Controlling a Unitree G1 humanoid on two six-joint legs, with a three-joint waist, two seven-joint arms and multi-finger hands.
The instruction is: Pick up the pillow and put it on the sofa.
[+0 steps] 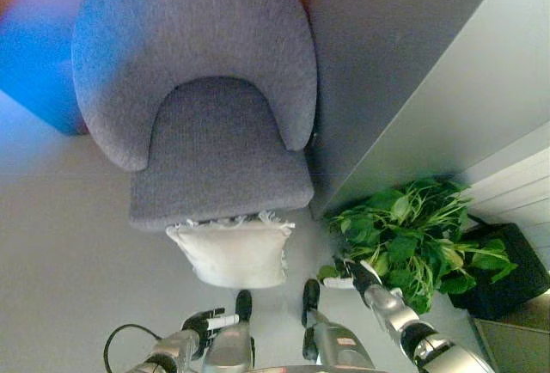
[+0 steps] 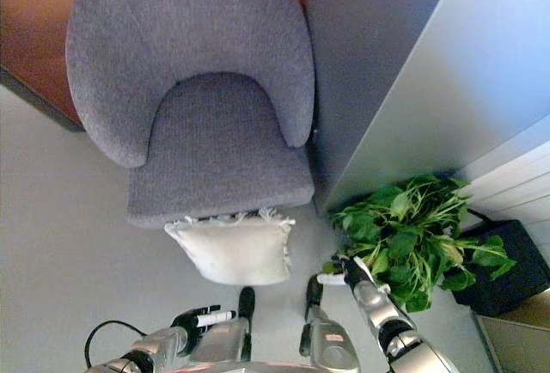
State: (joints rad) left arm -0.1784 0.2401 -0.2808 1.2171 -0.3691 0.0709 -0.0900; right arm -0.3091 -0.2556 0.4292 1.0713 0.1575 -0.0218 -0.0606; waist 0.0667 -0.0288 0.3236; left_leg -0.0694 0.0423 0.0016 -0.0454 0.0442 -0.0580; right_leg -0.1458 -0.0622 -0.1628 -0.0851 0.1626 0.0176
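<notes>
A cream pillow (image 1: 234, 251) with a fringed top edge stands on the floor, leaning against the front of the grey armchair (image 1: 215, 162). The chair's seat is bare. My left hand (image 1: 209, 322) hangs low at the bottom left, below the pillow and apart from it, fingers relaxed and holding nothing. At the bottom right my right hand (image 1: 351, 275) sits beside the plant's leaves, right of the pillow, with straight fingers and nothing in it.
A leafy green plant (image 1: 417, 240) in a dark pot (image 1: 507, 274) stands at the right, close to my right hand. A grey wall panel (image 1: 404, 72) runs beside the chair's right side. Pale floor (image 1: 60, 244) spreads to the left.
</notes>
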